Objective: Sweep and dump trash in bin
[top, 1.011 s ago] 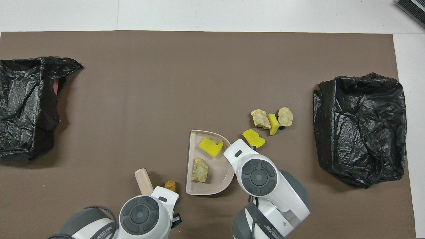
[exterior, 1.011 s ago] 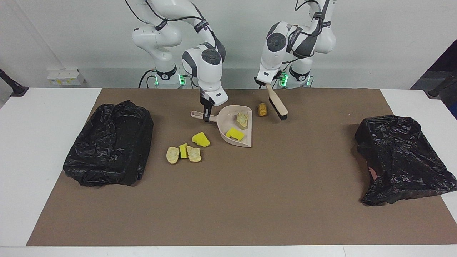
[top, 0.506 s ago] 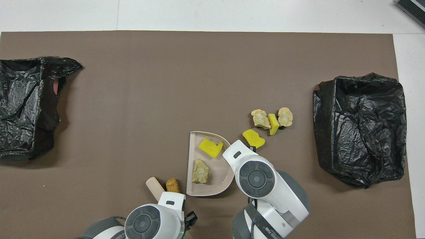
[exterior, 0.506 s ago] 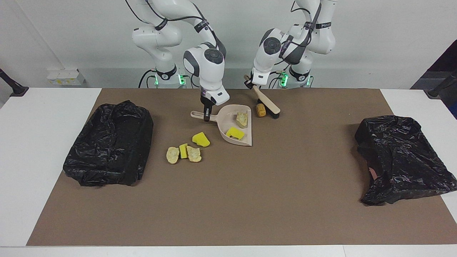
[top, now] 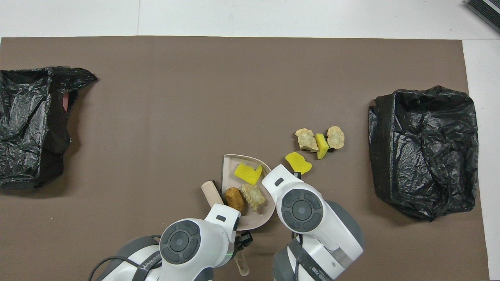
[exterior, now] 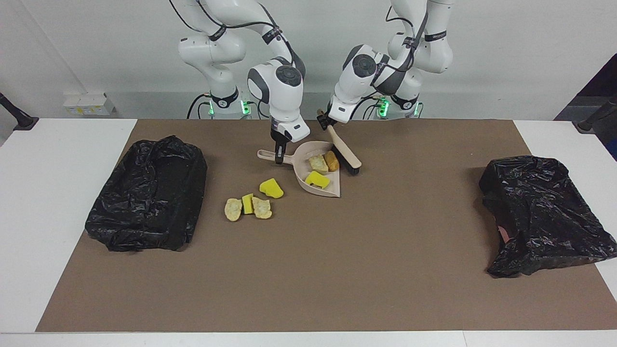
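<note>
My right gripper (exterior: 278,158) is shut on the handle of the beige dustpan (exterior: 332,189), which rests on the brown mat. In the pan lie three pieces of trash: a yellow sponge chunk (exterior: 317,180), a tan lump (exterior: 318,163) and a brown lump (exterior: 331,160). My left gripper (exterior: 327,120) is shut on the beige brush (exterior: 343,147), whose dark bristles touch the mat at the pan's open mouth. Loose trash lies on the mat toward the right arm's end of the table: a yellow chunk (top: 298,162) and a cluster of two tan lumps (top: 307,139) around a yellow piece (top: 322,145).
A black-bagged bin (exterior: 147,193) stands at the right arm's end of the mat. Another black-bagged bin (exterior: 544,217) sits at the left arm's end. The brown mat (exterior: 308,270) covers most of the white table.
My left arm swept the brush toward the dustpan and pushed the brown lump off the mat into the pan. The tan lump inside slid deeper. My right gripper and the pan stayed put.
</note>
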You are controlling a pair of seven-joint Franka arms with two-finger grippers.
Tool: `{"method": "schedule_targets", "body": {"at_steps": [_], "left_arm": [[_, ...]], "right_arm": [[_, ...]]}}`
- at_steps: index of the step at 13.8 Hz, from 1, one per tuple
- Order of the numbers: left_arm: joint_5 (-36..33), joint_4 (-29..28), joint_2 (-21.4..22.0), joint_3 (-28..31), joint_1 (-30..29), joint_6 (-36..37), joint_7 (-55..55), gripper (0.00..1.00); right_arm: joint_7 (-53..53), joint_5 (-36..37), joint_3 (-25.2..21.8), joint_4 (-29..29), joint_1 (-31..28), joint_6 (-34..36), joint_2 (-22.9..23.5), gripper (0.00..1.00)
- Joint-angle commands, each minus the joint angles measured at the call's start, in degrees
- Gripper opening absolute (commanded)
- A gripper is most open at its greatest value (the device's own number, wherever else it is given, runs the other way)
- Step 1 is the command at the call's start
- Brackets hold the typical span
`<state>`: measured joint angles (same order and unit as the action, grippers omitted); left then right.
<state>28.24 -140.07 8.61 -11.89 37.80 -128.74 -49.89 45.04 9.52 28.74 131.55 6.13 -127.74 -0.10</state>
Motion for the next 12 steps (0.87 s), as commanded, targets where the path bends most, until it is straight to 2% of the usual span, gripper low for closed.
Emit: {"method": "schedule_targets", "body": {"at_steps": [1,5,7,9,12], "left_arm": [[0.8,1.6,-1.1,0.2,0.5,0.4,5.8,0.0],[-0.2,5.5,-2.9,0.6,-0.1,3.3,7.5,0.0],[-1.3,7.2,-2.4,1.0,-1.8,10.3,10.6,0.0],[-9.3,9.5,-2.3,1.0,-2.3,17.8,10.2,0.0],[-15.4,11.0,-0.8,1.1,-5.3,19.8,10.1,0.0]], "right_arm": [[-1.6,1.6,0.4,-0.1,-0.2,1.4,0.7,0.0],[-1.9,1.6,0.4,0.0,-0.3,1.4,0.8,0.0],[-2.0,1.6,0.4,0.0,-0.3,1.4,1.0,0.0],[-2.2,1.3,0.4,0.0,-0.3,1.4,1.0,0.0],[-2.2,0.9,0.4,-0.1,-0.4,1.4,1.1,0.0]]}}
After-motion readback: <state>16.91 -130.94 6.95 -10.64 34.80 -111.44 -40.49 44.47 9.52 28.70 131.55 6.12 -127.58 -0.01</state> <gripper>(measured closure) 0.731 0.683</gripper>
